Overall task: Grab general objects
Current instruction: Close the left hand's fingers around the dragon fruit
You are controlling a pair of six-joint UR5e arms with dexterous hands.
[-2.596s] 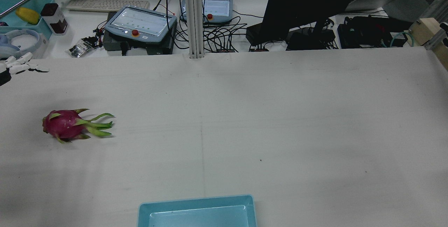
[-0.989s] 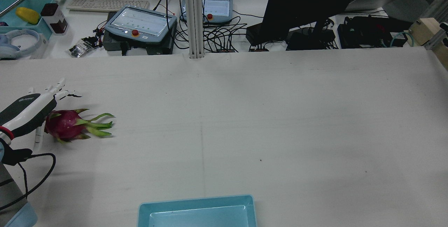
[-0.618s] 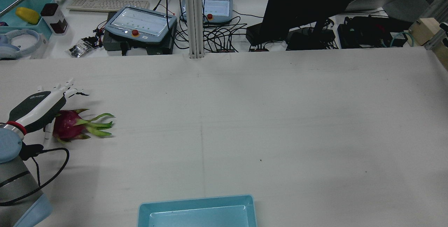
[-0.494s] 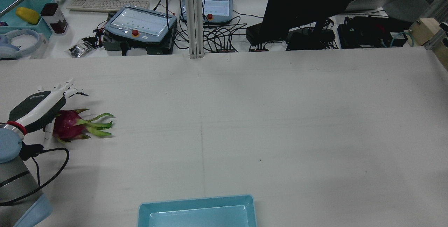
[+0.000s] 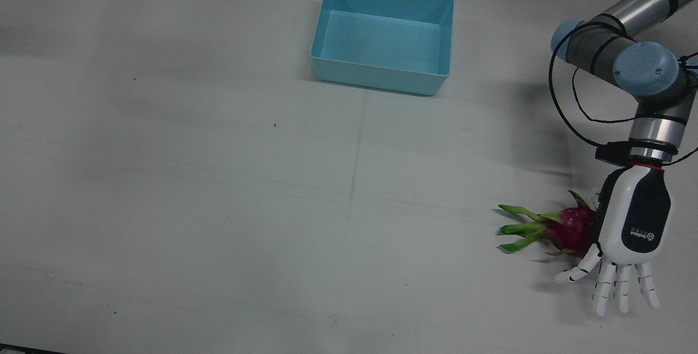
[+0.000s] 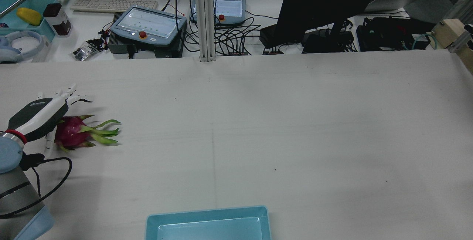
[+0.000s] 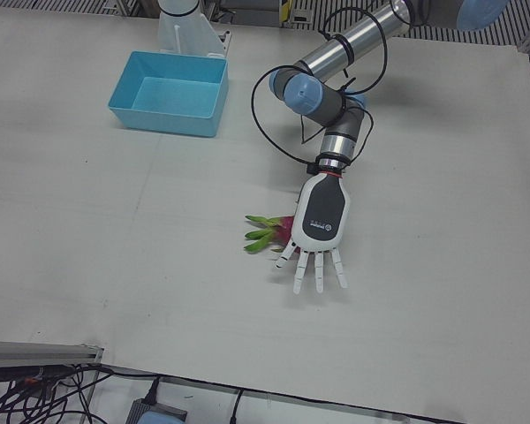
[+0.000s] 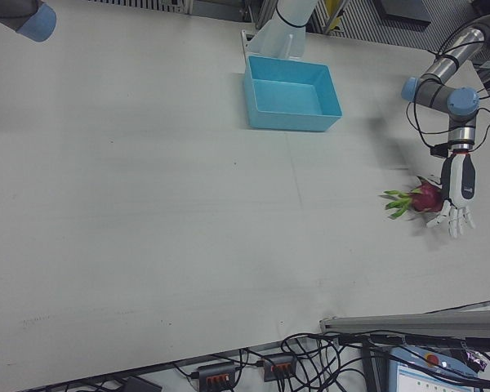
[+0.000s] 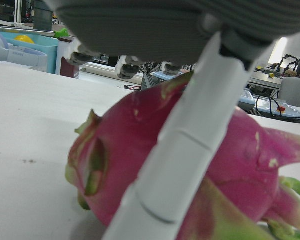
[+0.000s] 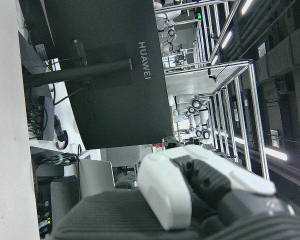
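Observation:
A magenta dragon fruit [image 5: 570,228] with green leaf tips lies on the white table near the left arm's side. My left hand [image 5: 628,234] is low, palm-down over its round end, fingers spread flat and open, holding nothing. The rear view shows the hand [image 6: 38,113] covering part of the fruit [image 6: 72,132]. In the left hand view a white finger [image 9: 190,150] crosses in front of the fruit [image 9: 240,170]; I cannot tell whether it touches. The right hand [image 10: 190,200] shows only in its own view, raised and facing a monitor; its fingers' state is unclear.
An empty light-blue tray [image 5: 381,78] stands at the robot's edge of the table, mid-width, also seen in the rear view [image 6: 207,214]. The left arm's black cable [image 5: 561,108] loops near its wrist. Beyond the table's far edge are pendants [image 6: 147,25], cables and a monitor.
The left hand came in from the table's side, moved over the dragon fruit's round end, and in the last half second sank slightly. The fruit has not visibly moved.

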